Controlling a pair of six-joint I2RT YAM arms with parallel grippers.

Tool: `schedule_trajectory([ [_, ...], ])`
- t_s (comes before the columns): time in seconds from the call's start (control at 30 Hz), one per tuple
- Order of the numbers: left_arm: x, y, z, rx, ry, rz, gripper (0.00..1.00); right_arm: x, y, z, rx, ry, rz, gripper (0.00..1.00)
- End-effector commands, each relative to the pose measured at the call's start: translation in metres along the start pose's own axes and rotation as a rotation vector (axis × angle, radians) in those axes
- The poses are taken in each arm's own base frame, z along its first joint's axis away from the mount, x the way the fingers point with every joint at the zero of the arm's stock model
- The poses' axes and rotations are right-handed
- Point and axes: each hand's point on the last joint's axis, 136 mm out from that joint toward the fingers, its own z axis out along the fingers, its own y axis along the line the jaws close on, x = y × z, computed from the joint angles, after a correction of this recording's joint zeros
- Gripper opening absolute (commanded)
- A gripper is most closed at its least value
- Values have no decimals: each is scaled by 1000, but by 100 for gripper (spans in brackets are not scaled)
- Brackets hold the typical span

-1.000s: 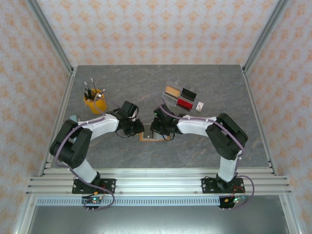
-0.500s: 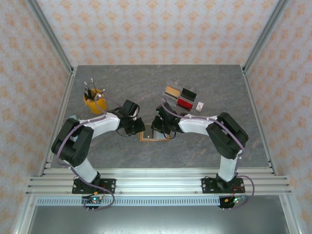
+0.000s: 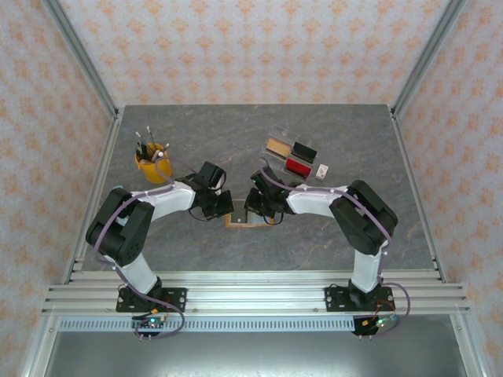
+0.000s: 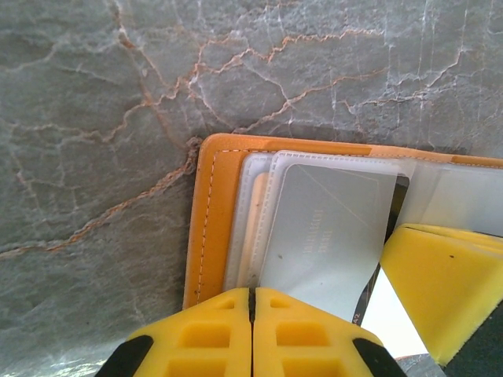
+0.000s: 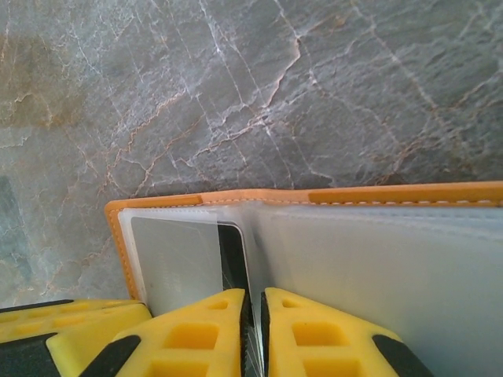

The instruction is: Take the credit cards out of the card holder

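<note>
Left wrist view: left gripper [image 4: 251, 294] closed at the open holder [image 4: 206, 228], with the right gripper [image 5: 253, 294] working the same holder.

Left fingers [image 4: 204, 330] are pressed together at the holder's edge, over a grey card [image 4: 330, 236] lying in a clear sleeve [image 4: 452, 200]. Right fingers [image 5: 314, 330] stand almost together, and a leaf of the sleeve seems nipped between them, though its edge is thin and hard to make out. The holder lies open and flat on the grey marbled table [image 4: 94, 118], between the two arms, toward the near side. Farther back to the left stands a yellow cup [image 3: 152, 166] of tools, and farther back to the right a clear tray [image 3: 292, 155].
</note>
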Motion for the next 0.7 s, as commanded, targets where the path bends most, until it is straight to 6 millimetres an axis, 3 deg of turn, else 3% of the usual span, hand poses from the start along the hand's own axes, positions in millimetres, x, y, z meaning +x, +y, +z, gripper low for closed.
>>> schedule_trajectory([
  [0.0, 7, 17, 9, -77, 26, -14, 8, 4, -22, 9, 71, 11, 33, 15],
  [0.23, 9, 18, 11, -74, 33, -14, 8, 11, -11, 15, 0, 56, 30, 13],
  [0.67, 6, 17, 11, -79, 27, -6, 8, 17, -2, 7, -35, 98, -45, 12],
])
